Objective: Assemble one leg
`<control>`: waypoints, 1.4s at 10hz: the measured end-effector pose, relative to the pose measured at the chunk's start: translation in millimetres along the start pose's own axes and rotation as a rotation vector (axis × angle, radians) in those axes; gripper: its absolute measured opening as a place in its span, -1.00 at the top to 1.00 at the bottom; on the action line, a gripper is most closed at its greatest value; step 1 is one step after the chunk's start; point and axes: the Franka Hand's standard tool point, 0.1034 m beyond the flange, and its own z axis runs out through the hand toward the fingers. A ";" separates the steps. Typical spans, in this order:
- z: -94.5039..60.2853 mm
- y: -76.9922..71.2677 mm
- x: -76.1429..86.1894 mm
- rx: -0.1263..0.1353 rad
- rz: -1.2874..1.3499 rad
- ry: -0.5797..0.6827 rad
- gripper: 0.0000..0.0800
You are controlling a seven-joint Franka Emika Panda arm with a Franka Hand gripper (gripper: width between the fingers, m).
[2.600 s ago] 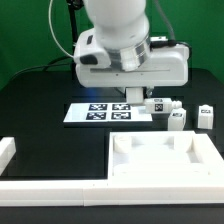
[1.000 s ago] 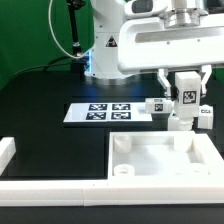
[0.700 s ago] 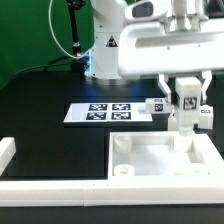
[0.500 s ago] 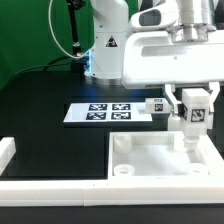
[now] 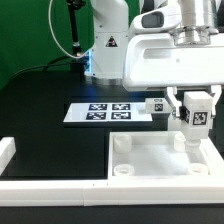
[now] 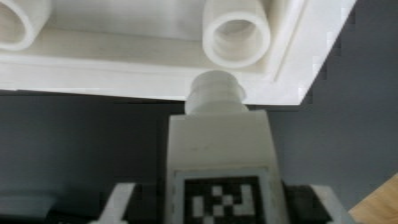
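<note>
- The hand (image 5: 195, 112) is clenched on the small white squarish plastic leg (image 5: 192, 135), holding it upright at the exterior view's right, about mid-height. Its black-and-white tag faces the camera.
- The leg hangs tip-down over the far right corner of the large flat white panel (image 5: 150, 178), which fills the lower right of the frame on the black bench (image 5: 40, 110).
- In the wrist view, the leg's narrow rounded tip sits right at the panel's edge, short of the round corner socket (image 6: 240, 35). I cannot tell whether the tip touches the panel.
- So the step in hand looks like alignment: the leg is gripped and carried over, but not yet in its socket.
- The next move calls for a small sideways shift to centre the tip on that socket. Then comes a straight descent with the leg kept vertical, probably with a twist to seat it.
- A spare white tagged post (image 5: 157, 105) waits near the marker board (image 5: 105, 112), centre frame.
</note>
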 end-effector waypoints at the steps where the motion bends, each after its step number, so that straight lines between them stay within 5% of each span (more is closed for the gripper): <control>1: 5.6 -2.7 -3.6 0.001 -0.002 -0.009 0.30; 7: 29.8 -9.2 -16.9 -0.001 -0.019 -0.035 0.30; 14: 38.2 -12.6 -24.5 -0.003 -0.029 -0.021 0.30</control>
